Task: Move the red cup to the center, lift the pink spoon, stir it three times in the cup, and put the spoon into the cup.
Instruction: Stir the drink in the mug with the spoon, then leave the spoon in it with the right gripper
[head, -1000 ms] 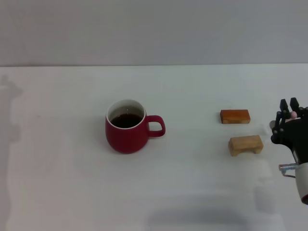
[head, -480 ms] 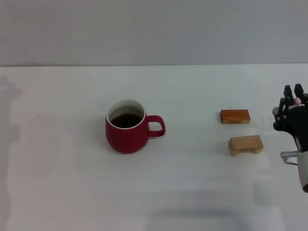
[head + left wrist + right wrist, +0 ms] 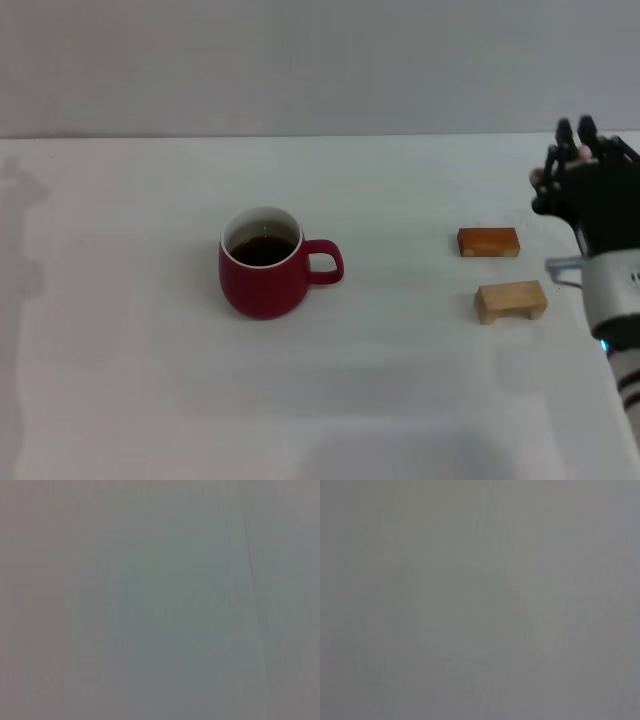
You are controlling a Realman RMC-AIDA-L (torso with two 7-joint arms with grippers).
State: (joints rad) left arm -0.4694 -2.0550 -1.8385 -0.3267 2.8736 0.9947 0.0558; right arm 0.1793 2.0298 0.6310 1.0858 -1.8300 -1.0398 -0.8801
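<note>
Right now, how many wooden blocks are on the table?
2. The darker wooden block lies right of the red cup; the paler block sits just in front of it, nearer the robot, apart from it. None appear hidden.

Right gripper (image 3: 573,138) at right edge of head view, upper right, fingers pointing up and close together round something pinkish; right arm runs down to lower right corner

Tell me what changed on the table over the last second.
The right tool rose and swung inward from the table's right edge, now up beyond the darker wooden block. A pinkish bit shows among its fingers; whether that is the spoon is unclear. The red cup and the lighter wooden block stayed put. The left tool is out of view.
</note>
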